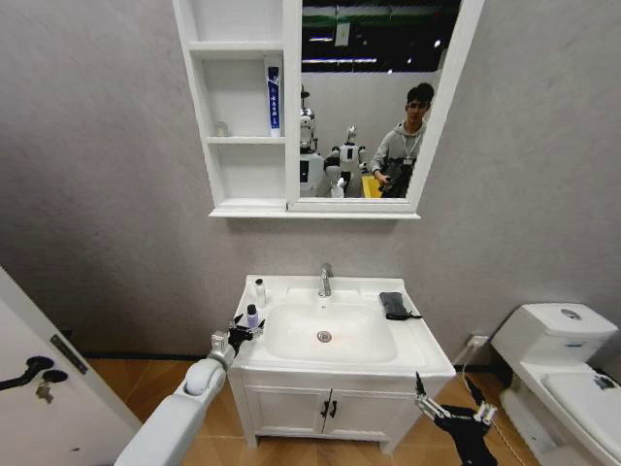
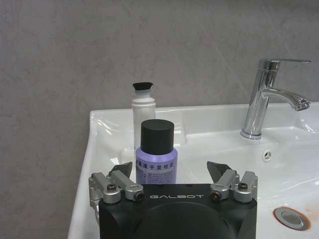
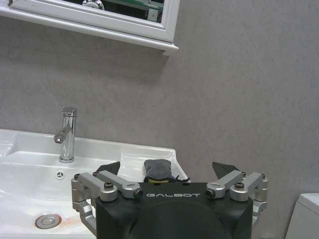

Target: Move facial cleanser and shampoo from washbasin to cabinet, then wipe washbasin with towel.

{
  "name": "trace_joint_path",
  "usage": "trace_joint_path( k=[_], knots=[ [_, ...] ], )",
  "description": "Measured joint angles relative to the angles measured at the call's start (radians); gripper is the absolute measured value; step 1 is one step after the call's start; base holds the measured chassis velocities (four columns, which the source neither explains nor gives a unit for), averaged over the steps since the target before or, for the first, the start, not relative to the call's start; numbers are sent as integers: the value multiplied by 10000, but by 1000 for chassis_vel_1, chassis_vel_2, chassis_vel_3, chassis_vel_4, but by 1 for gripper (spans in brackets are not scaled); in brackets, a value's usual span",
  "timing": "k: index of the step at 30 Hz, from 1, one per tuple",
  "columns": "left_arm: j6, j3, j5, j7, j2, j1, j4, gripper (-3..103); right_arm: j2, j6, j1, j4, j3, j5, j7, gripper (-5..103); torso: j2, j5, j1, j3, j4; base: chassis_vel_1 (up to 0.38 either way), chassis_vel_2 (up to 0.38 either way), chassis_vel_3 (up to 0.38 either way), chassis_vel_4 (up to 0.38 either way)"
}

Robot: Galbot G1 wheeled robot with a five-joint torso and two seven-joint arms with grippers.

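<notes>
Your left gripper stands wide open, holding nothing, with the purple black-capped bottle between its fingers on the washbasin rim. Close squarely on its body, clear of the white bottle just behind. The right gripper waits open, low.

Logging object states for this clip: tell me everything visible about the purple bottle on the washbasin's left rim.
The purple bottle is a small lavender cylinder with a wide black screw cap and a printed label of dark characters. It looks like plastic. It stands upright and capped on the washbasin rim, in front of a taller white bottle with a black top. The left gripper is open, its fingers either side of the bottle's lower part, not visibly touching it.
</notes>
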State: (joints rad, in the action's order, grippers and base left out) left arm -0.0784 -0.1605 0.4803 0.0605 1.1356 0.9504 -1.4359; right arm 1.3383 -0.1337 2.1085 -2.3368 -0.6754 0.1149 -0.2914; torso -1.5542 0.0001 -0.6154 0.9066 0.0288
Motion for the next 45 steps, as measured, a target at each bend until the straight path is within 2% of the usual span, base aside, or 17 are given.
trace_joint_path(
  k=[7,12,19,23,25,27,28,30,31,32,33,35,39,41,42,44,45],
  knots=[
    [86,28,6,120,146,-48,63,56,-43,-10,58,-54,-49,13,-5,100,0,-1,0,0,0,0,0,0,0],
    [134,-128,-139,117,116,91,-33,43,-88,-10,61,-80,-43,19,-13,100,0,0,0,0,1,0,0,0,0],
    [207,-505,-233,129,-305,431,-643,43,-111,-10,23,-85,41,31,-19,100,-1,-3,0,0,0,0,0,0,0],
    [52,-962,-142,39,-1096,551,-1457,43,-101,-3,-132,-76,133,36,-20,100,-1,-3,0,0,-2,0,0,0,0],
    [-169,-1117,118,-74,-1519,532,-1904,43,-78,-1,-188,-43,180,37,-20,100,-1,-3,0,0,-3,0,0,0,0],
    [-853,-1398,784,-424,-2469,181,-2913,43,-62,8,-292,41,295,20,-12,100,-1,-3,0,-1,-2,0,0,0,0],
    [-853,-1398,784,-424,-2469,181,-2913,43,-62,8,-292,41,295,20,-12,100,-1,-3,0,-1,-2,0,0,0,0],
    [-1616,-1488,2108,-1062,-3495,-569,-3898,43,-109,41,-387,65,366,7,6,100,-1,-4,0,0,-3,0,0,0,0],
    [-1616,-1488,2108,-1062,-3495,-569,-3898,43,-109,41,-387,65,366,7,6,100,-1,-4,0,0,-3,0,0,0,0],
    [-2045,-1351,2959,-1524,-3962,-1302,-4258,43,-160,58,-449,78,368,16,8,100,-2,2,0,-2,-1,0,0,0,0],
    [-2045,-1351,2959,-1524,-3962,-1302,-4258,43,-160,58,-449,78,368,16,8,100,-2,2,0,-2,-1,0,0,0,0],
    [-2767,-460,3999,-2164,-4398,-2874,-4304,43,-260,87,-555,94,303,84,3,100,-2,-11,0,0,-4,0,0,0,0],
    [-3279,445,4663,-2699,-4473,-4477,-4048,43,-300,107,-625,94,239,166,-11,100,-2,-2,0,0,2,0,0,0,0],
    [-4054,1479,5689,-3451,-4386,-6488,-3705,43,-281,106,-692,159,226,182,-32,100,-1,-2,-1,1,3,0,0,0,0],
    [-4054,1479,5689,-3451,-4386,-6488,-3705,43,-281,106,-692,159,226,182,-32,100,-1,-2,-1,1,3,0,0,0,0],
    [-4573,2449,6237,-3965,-4115,-8229,-3028,43,-244,88,-792,242,239,193,-48,100,-1,3,0,1,1,0,0,0,0],
    [-4573,2449,6237,-3965,-4115,-8229,-3028,43,-244,88,-792,242,239,193,-48,100,-1,3,0,1,1,0,0,0,0]
  ],
)
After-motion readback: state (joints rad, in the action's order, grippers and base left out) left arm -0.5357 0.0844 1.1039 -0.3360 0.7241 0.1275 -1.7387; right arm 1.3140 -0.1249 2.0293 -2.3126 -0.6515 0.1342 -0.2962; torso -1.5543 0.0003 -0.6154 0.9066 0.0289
